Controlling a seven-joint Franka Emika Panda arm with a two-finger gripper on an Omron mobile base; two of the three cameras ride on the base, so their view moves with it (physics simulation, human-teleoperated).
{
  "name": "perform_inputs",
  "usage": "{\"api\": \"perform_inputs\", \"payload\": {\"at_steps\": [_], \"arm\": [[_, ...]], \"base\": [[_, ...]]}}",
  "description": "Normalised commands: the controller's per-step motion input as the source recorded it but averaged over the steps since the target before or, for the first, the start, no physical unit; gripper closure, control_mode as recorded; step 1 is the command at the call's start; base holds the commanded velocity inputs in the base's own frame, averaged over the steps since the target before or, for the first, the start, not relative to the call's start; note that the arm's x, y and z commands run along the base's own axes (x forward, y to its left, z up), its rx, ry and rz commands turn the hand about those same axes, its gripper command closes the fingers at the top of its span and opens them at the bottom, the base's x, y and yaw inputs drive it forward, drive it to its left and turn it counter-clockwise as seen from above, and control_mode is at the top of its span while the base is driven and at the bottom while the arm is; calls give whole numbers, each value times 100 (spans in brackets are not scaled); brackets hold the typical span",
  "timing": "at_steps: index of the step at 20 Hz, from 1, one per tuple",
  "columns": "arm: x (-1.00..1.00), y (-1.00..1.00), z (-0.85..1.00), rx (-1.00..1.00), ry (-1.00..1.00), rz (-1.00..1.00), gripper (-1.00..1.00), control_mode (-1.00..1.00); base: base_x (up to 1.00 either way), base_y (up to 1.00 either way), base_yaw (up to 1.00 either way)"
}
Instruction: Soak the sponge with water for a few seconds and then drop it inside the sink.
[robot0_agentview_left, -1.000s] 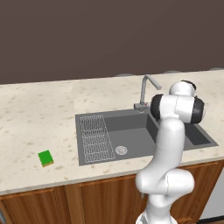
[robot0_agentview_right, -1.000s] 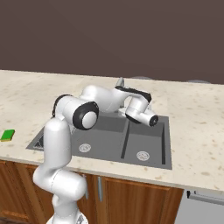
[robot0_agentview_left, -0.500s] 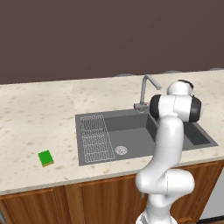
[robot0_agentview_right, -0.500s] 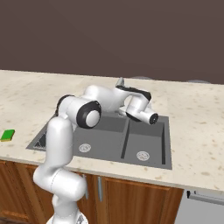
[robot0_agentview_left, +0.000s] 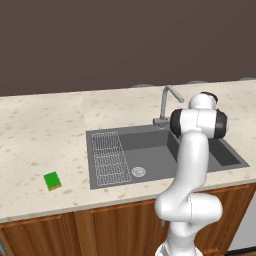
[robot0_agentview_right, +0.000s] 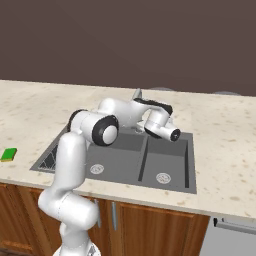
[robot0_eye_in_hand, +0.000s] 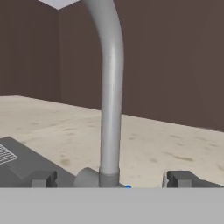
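Observation:
The green sponge (robot0_agentview_left: 52, 180) lies flat on the counter, left of the sink (robot0_agentview_left: 155, 145), far from my arm; it is also at the left edge of the right base view (robot0_agentview_right: 8, 154). My gripper (robot0_eye_in_hand: 111, 179) is open, its fingertips (robot0_eye_in_hand: 43, 178) wide apart on either side of the curved grey faucet's (robot0_eye_in_hand: 109, 113) upright stem, close to its base. In the right base view my wrist (robot0_agentview_right: 159, 120) hovers over the back rim of the sink (robot0_agentview_right: 125, 150) by the faucet (robot0_agentview_right: 137, 94). The water is out of view.
A ribbed drainboard (robot0_agentview_left: 109, 157) fills the sink's left part, with round drains (robot0_agentview_right: 163, 177) in the basins. Speckled counter (robot0_agentview_left: 40, 135) spreads to both sides, a dark wall behind. My elbow (robot0_agentview_left: 199, 122) stands over the sink's right side.
The arm has shifted only slightly near the faucet. The jaws stay wide open and the sponge has not moved.

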Motion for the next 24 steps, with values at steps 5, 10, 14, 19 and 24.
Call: {"api": "perform_inputs", "payload": {"at_steps": [5,10,14,19,24], "arm": [[21,0,-9,0,0,0,-100,-100],[23,0,-9,0,0,0,-100,-100],[27,0,-10,0,0,0,-100,-100],[22,0,-16,0,0,0,-100,-100],[15,-3,-13,0,0,0,-100,-100]], "base": [[0,0,0],[0,0,0],[0,0,0],[0,0,0],[0,0,0]]}}
